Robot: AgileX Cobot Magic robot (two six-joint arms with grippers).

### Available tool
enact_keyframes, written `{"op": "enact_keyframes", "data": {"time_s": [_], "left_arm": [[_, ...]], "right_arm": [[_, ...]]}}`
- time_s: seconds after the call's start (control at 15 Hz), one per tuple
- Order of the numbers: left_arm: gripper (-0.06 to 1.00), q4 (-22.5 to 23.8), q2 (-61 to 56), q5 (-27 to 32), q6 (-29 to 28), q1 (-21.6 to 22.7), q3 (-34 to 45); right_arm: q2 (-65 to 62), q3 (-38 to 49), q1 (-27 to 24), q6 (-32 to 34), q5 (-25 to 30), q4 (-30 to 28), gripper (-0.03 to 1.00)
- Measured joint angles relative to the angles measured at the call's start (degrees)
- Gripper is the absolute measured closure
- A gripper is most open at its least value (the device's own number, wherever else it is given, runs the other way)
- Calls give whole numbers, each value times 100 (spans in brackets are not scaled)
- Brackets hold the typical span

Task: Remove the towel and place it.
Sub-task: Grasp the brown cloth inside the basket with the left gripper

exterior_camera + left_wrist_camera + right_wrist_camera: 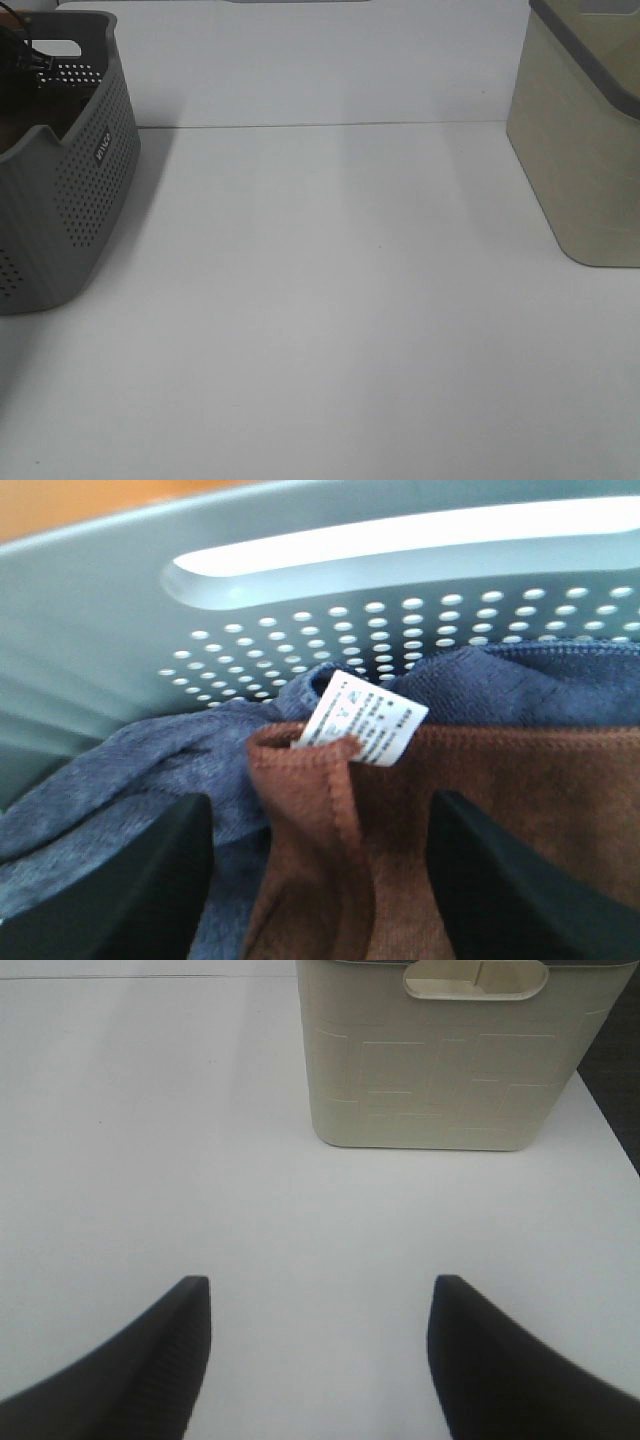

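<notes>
Over on the left, the basket (95,190) is seen at the table's (330,300) edge, and that is where the action is: the towel (480,810) is found inside it, brown and bunched against the perforated wall, its hemmed corner folded up with a white label (365,720) poking out. A blue-grey cloth (120,790) is heaped beside and behind it, touching it. The left gripper (320,810) is held right over that corner, jaws spread wide with a finger on either side of the fold; nothing is clamped, and whether the fingers are brushing the fabric cannot be told. So the removal is judged to be at its very start: the towel has not been lifted, not even pinched. Moving to the middle, the table is shown bare, with no towel laid out on it. On the right, the bin (585,150) stands near the far edge, and the right gripper (320,1290) is poised above the table facing it, jaws parted, nothing held. What is left, then, is nearly everything: the corner has to be gripped, the towel drawn up clear of the basket without the blue-grey cloth being dragged along, and then carried across and set down. Where it is meant to be placed is not settled by these views; the open table or the bin would be the likely candidates.
</notes>
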Motion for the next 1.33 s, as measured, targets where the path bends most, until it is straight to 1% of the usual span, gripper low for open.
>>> {"op": "enact_keyframes", "data": {"time_s": [0.07, 0.2, 0.4, 0.47, 0.53, 0.6, 0.8, 1.0, 1.13, 1.27, 1.33], "left_arm": [[37, 0, 23, -40, 0, 0, 0], [49, 0, 34, -115, 0, 0, 0], [69, 17, 34, -115, 0, 0, 0], [77, 17, 34, -109, 0, 0, 0], [81, 23, 34, -109, 0, 0, 0], [93, 23, 34, -109, 0, 0, 0], [94, -40, 34, -69, 0, 0, 0], [94, -269, -132, 183, 11, 0, 0], [94, -464, -539, 298, 23, 0, 0], [94, -705, -1037, 361, 63, 0, 0], [94, -1112, -1530, 544, 332, 0, -11]], "right_arm": [[0, 0, 0, 0, 0, 0, 36], [0, 0, 0, 0, 0, 0, 36], [0, 0, 0, 0, 0, 0, 36], [0, 0, 0, 0, 0, 0, 36], [0, 0, 0, 0, 0, 0, 36], [0, 0, 0, 0, 0, 0, 36], [0, 0, 0, 0, 0, 6, 36], [0, 0, 0, 0, 0, 6, 36], [0, 0, 0, 0, 0, 6, 36], [0, 0, 0, 0, 0, 6, 36], [0, 0, 0, 0, 0, 6, 36]]}}
